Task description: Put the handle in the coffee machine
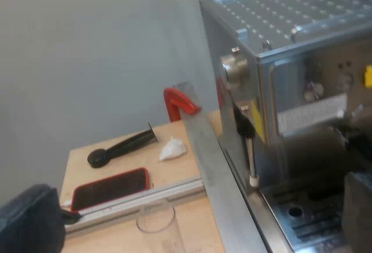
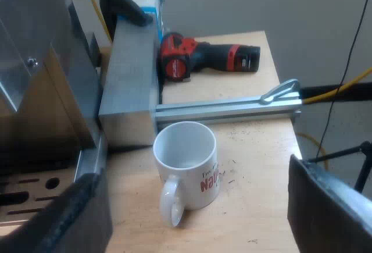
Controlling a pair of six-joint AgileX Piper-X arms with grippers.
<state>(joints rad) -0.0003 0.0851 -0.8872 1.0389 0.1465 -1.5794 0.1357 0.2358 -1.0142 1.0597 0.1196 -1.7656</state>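
The espresso machine (image 1: 290, 90) stands close by, showing its perforated metal top, a side knob (image 1: 233, 70) and a thin steam wand (image 1: 251, 148). Its drip tray (image 1: 308, 221) lies below the shadowed front. My left gripper (image 1: 192, 227) is open, its dark fingers (image 1: 29, 221) spread wide over the table edge beside the machine, nothing between them. My right gripper (image 2: 197, 218) is open too, hanging just above a white mug (image 2: 186, 168) with red lettering. Next to the mug is a metal block.
A black tamper with a round knob (image 1: 122, 147) lies on the wooden table, with a white crumpled tissue (image 1: 172, 148), a red-cased phone (image 1: 110, 188) and a measuring glass (image 1: 156, 221). An aluminium rail (image 2: 226, 109), a metal block (image 2: 131, 90), a red clamp (image 1: 177, 103) and a red-black drill (image 2: 203, 58) border the area.
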